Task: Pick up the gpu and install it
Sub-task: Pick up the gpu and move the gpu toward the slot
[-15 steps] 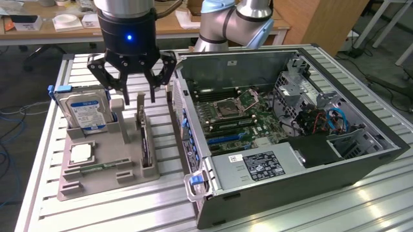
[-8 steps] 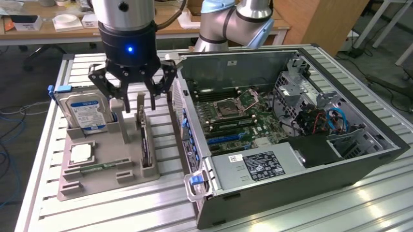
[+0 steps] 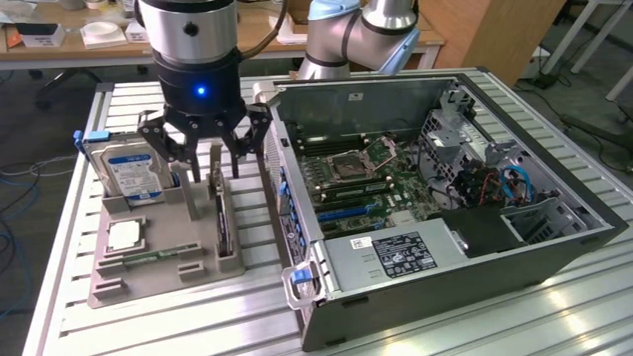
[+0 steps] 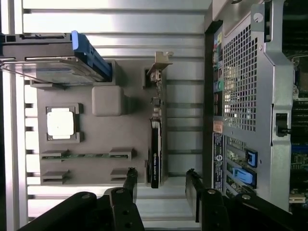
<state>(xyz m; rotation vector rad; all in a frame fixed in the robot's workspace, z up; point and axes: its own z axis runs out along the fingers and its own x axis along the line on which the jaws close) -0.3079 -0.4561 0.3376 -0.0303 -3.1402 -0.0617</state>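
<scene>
**Gripper (image 4: pixel 161 175) over gpu (image 4: pixel 156 144), jaws apart**

The fingers (image 4: pixel 131 177) stood wide apart, one on each side of the gpu with gaps showing, nothing clamped. The gpu stood on edge in a slot of the grey tray (image 3: pixel 148 285). It was near the hard drive (image 3: pixel 129 174) and just beside the computer case (image 3: pixel 396 96) on the slatted table (image 3: pixel 198 322).
</scene>
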